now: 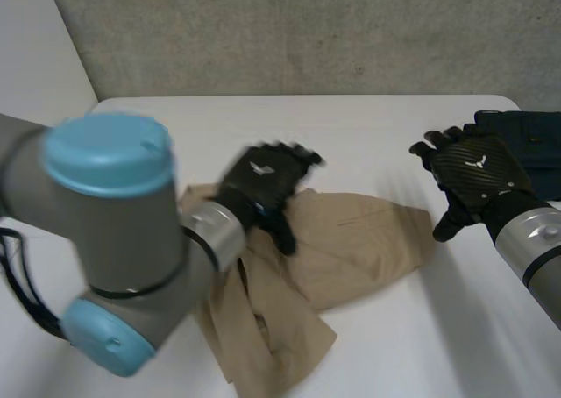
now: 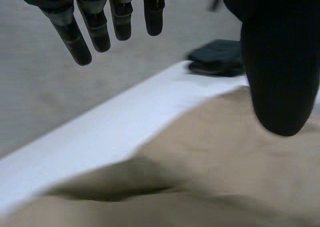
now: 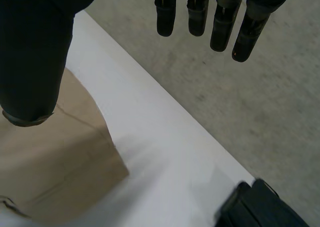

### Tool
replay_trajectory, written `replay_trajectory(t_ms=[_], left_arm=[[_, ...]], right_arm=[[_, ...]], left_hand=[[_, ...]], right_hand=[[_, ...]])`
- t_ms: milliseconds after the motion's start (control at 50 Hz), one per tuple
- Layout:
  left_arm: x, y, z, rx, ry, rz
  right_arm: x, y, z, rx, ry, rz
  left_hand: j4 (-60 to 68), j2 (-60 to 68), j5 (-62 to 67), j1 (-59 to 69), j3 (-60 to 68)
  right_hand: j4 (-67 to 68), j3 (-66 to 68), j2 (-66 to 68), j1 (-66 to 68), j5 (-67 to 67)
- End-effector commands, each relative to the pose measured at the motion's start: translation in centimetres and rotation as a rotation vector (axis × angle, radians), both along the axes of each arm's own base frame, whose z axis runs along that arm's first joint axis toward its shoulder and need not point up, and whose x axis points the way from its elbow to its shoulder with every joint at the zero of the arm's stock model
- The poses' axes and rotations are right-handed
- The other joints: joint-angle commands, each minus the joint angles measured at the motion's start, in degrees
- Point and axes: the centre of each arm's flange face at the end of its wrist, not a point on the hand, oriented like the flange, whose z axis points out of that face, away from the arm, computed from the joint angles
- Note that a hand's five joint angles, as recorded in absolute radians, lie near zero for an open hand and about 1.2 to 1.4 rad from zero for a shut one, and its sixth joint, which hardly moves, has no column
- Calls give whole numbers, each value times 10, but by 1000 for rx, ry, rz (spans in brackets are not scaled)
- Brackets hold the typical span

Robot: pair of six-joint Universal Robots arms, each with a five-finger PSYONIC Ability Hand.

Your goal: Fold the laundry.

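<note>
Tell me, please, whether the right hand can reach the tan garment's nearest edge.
Probably yes: the open right hand is beside the tan garment, only bare table lies between, and the left hand is over its middle.

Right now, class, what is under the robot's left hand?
A crumpled tan garment lies beneath the open left hand, spread on the white table. Whatever the cloth itself covers cannot be seen.

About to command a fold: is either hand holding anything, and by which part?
Nothing is held. The left hand is open over the tan garment; the right hand is open above the table.
</note>
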Motion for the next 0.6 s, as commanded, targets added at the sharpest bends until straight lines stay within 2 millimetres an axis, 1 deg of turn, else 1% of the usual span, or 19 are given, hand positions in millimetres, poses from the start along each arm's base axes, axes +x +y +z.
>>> replay_trajectory(t_ms=[20,60,100,120,140,220,260,280,300,360,380,420,440,500,520,600], left_arm=[[47,1,19,-30,-10,195],[53,13,13,-14,-35,187],[55,20,6,4,-54,179],[56,23,2,14,-63,174],[57,29,-6,34,-85,164],[59,32,-19,57,-115,155],[56,29,-24,61,-119,155],[55,27,-26,61,-119,155],[53,21,-30,62,-121,164],[46,9,-30,43,-101,171],[44,-3,-27,32,-91,188],[42,-16,-25,21,-78,208],[43,-30,-22,9,-66,227],[44,-50,-13,-16,-41,260],[45,-62,-8,-32,-30,275],[42,-84,-1,-56,-63,263]], right_arm=[[13,1,6,-4,15,145],[13,3,-2,50,54,161],[13,5,-10,105,89,165],[13,7,-18,155,127,178],[12,9,-21,178,140,184],[12,17,-31,242,192,202],[12,17,-34,249,194,202],[12,14,-40,267,195,196],[12,12,-44,277,193,188],[11,-1,-54,282,162,152],[11,-4,-54,275,148,140],[12,-12,-50,253,112,113],[12,-16,-46,247,83,96],[14,-26,-35,241,28,78],[14,-29,-32,240,20,75],[13,-41,-26,273,7,59]], left_hand=[[15,15,5,21,12],[19,19,8,24,15],[22,22,12,28,18],[24,24,13,29,20],[32,32,22,38,28],[32,32,22,38,28],[32,32,22,38,28],[32,32,22,38,28],[32,32,22,38,28],[37,37,27,43,34],[41,40,30,46,37],[42,42,32,48,39],[54,54,43,60,50],[54,54,44,60,50],[58,57,47,63,54],[68,67,57,73,64]], right_hand=[[-34,-22,-28,-16,-39],[-34,-22,-28,-16,-39],[-34,-22,-28,-16,-39],[-34,-22,-28,-16,-39],[-34,-22,-28,-16,-39],[-34,-22,-28,-16,-39],[-34,-22,-28,-16,-39],[-34,-22,-28,-16,-39],[-34,-22,-28,-16,-39],[-34,-22,-28,-16,-39],[-34,-22,-28,-16,-39],[-34,-22,-28,-16,-39],[-34,-22,-28,-16,-39],[-34,-22,-28,-16,-39],[-34,-22,-28,-16,-39],[-34,-22,-28,-16,-39]])
